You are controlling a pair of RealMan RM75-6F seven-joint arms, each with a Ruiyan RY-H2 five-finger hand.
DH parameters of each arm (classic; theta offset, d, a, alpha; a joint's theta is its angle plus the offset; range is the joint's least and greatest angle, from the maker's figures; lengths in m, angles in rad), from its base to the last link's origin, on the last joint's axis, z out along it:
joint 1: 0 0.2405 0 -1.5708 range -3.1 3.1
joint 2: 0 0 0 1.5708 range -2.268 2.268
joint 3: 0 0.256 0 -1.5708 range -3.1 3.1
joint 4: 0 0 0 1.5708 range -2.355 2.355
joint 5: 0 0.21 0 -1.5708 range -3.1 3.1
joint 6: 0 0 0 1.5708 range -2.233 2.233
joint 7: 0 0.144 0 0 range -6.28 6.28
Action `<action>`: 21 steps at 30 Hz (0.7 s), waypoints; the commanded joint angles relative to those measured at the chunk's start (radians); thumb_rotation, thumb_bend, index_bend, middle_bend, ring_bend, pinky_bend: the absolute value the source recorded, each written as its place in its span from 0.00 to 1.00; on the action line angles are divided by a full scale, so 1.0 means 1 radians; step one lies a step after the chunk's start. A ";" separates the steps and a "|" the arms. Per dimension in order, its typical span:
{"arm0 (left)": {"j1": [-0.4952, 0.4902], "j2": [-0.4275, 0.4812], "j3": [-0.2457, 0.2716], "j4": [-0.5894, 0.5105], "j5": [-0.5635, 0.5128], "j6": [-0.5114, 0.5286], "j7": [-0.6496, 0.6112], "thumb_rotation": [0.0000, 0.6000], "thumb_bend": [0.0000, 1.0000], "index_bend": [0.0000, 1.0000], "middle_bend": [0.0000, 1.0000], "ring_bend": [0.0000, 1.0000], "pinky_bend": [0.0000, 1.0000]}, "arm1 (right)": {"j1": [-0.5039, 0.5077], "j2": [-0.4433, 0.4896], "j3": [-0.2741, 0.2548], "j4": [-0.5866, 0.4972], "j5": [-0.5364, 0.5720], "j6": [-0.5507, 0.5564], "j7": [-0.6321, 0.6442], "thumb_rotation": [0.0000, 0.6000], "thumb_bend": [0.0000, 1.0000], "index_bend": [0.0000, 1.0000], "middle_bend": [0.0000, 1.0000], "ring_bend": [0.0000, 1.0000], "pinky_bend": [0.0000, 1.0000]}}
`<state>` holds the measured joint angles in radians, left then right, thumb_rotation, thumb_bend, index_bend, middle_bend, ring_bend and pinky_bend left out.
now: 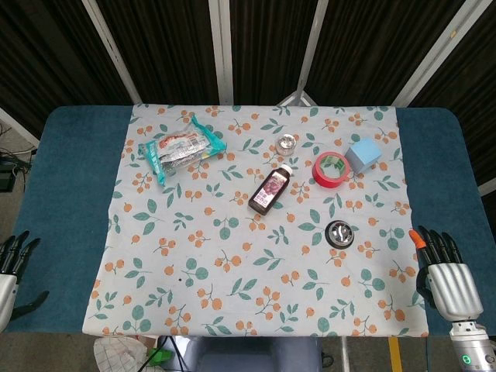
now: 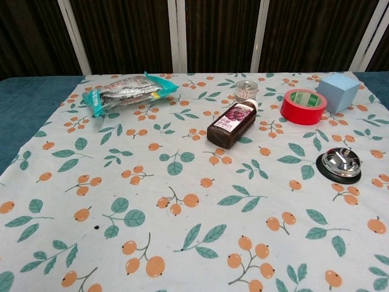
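My left hand [image 1: 13, 267] shows at the lower left edge of the head view, over the blue table beside the cloth, fingers apart and holding nothing. My right hand [image 1: 446, 271] sits at the lower right, just off the cloth's edge, fingers extended and empty; the nearest thing to it is a silver call bell [image 1: 339, 232] [image 2: 339, 164]. A dark juice bottle [image 1: 270, 191] [image 2: 231, 125] lies on its side mid-cloth. Neither hand appears in the chest view.
A floral cloth [image 1: 232, 271] covers the blue table [image 1: 70, 178]. At the back lie a teal snack packet [image 1: 180, 149] [image 2: 126, 91], a small clear jar [image 1: 287, 144] [image 2: 246, 89], a red tape roll [image 1: 331, 169] [image 2: 303, 106] and a light blue cube [image 1: 363, 154] [image 2: 338, 92].
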<state>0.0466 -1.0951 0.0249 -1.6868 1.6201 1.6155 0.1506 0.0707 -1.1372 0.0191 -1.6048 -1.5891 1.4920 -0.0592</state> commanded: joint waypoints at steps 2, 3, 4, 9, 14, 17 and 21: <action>0.000 0.001 -0.004 -0.001 -0.004 0.004 -0.004 1.00 0.27 0.11 0.01 0.00 0.09 | 0.001 -0.009 0.012 0.004 0.015 0.003 -0.003 1.00 0.86 0.03 0.00 0.00 0.00; 0.000 0.001 -0.005 -0.001 -0.004 0.004 -0.006 1.00 0.27 0.11 0.01 0.00 0.09 | 0.001 -0.014 0.016 0.006 0.018 0.006 -0.005 1.00 0.86 0.03 0.00 0.00 0.00; -0.001 0.001 -0.006 -0.001 -0.004 0.003 -0.006 1.00 0.27 0.11 0.01 0.00 0.09 | 0.001 -0.018 0.018 0.008 0.019 0.009 -0.007 1.00 0.86 0.03 0.00 0.00 0.00; -0.003 -0.002 -0.001 0.001 0.007 0.000 0.000 1.00 0.27 0.11 0.01 0.00 0.09 | 0.000 -0.031 0.024 0.020 0.022 0.020 -0.003 1.00 0.86 0.03 0.00 0.00 0.00; 0.004 -0.002 0.001 0.005 0.020 0.020 -0.005 1.00 0.27 0.11 0.01 0.00 0.09 | 0.004 -0.033 0.025 0.027 0.025 0.010 0.004 1.00 0.86 0.03 0.00 0.00 0.00; 0.008 -0.006 -0.004 0.013 0.027 0.038 -0.013 1.00 0.27 0.11 0.00 0.00 0.09 | 0.007 -0.034 0.023 0.028 0.026 0.002 0.004 1.00 0.86 0.03 0.00 0.00 0.00; 0.013 -0.014 -0.006 0.021 0.043 0.061 -0.017 1.00 0.27 0.11 0.00 0.00 0.09 | 0.008 -0.036 0.022 0.032 0.029 -0.001 0.003 1.00 0.86 0.03 0.00 0.00 0.00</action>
<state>0.0575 -1.1056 0.0199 -1.6689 1.6569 1.6702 0.1346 0.0787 -1.1728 0.0411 -1.5730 -1.5613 1.4907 -0.0565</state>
